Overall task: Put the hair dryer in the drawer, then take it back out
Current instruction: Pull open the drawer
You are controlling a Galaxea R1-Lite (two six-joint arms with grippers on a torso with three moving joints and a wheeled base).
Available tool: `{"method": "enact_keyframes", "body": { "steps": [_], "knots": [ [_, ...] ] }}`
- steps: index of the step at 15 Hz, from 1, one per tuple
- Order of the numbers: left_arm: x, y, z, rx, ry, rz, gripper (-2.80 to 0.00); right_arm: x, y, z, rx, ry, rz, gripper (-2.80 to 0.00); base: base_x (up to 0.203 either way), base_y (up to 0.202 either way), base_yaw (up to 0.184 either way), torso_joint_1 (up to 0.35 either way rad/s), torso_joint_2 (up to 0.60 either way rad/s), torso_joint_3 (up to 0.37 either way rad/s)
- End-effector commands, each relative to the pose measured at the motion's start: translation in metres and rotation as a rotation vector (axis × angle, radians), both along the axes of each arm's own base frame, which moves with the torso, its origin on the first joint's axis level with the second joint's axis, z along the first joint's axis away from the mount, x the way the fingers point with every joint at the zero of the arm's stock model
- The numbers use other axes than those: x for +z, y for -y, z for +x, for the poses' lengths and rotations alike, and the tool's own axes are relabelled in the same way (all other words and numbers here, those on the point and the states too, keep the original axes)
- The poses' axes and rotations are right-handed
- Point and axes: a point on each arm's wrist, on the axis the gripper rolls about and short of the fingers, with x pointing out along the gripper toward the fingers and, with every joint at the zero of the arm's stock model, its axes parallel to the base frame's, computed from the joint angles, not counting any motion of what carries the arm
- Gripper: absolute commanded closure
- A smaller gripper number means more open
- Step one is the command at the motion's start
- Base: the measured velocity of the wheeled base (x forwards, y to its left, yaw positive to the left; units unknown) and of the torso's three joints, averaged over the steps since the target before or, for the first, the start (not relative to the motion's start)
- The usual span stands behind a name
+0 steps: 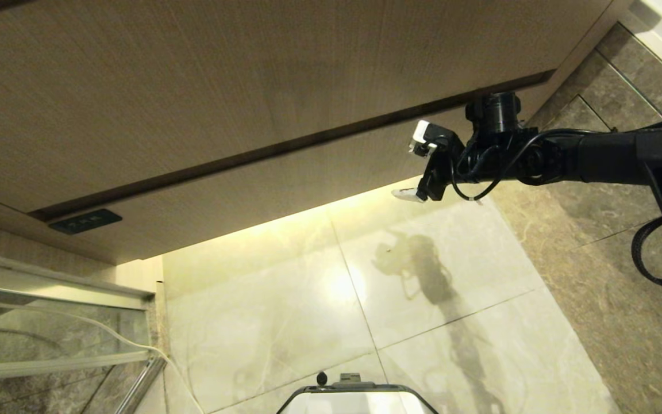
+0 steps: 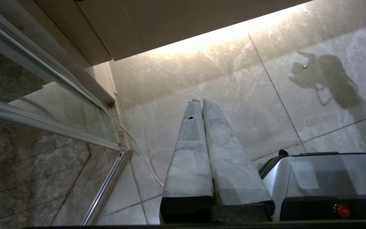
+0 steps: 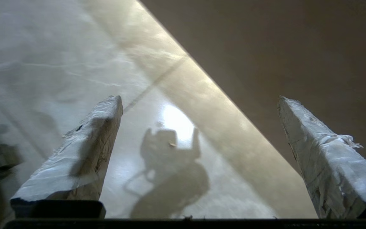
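The drawer (image 1: 250, 192) is a low wood-grain front running across the vanity, pushed in flush under a dark gap, with a small black plate (image 1: 85, 221) at its left end. My right gripper (image 1: 414, 168) hangs open just in front of the drawer's right end, above the floor, with nothing between its taped fingers (image 3: 84, 149). In the right wrist view the gripper (image 3: 199, 99) faces the floor with the drawer front (image 3: 281, 47) beside it. My left gripper (image 2: 201, 101) is parked low, shut and empty, pointing at the floor. The hair dryer is out of view.
A taller wood-grain panel (image 1: 193, 86) sits above the drawer. A glass door in a metal frame (image 1: 49, 322) stands at the left with a thin white cord along it. Dark stone wall (image 1: 595, 241) is at the right, and my base (image 1: 354, 397) is below.
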Motion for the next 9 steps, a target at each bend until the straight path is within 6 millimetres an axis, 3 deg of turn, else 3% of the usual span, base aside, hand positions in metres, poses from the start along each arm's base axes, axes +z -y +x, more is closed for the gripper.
{"method": "enact_keyframes", "body": {
  "steps": [1, 9],
  "knots": [
    [0.000, 0.000, 0.000, 0.001, 0.000, 0.000, 0.00, 0.006, 0.001, -0.002, 0.008, 0.025, 0.003, -2.80, 0.000, 0.000, 0.000, 0.000, 0.00, 0.000],
    [0.000, 0.000, 0.000, 0.002, -0.001, 0.000, 0.00, 0.065, 0.007, -0.039, 0.070, 0.163, 0.042, -2.80, 0.000, 0.000, 0.000, 0.000, 0.00, 0.000]
  ]
}}
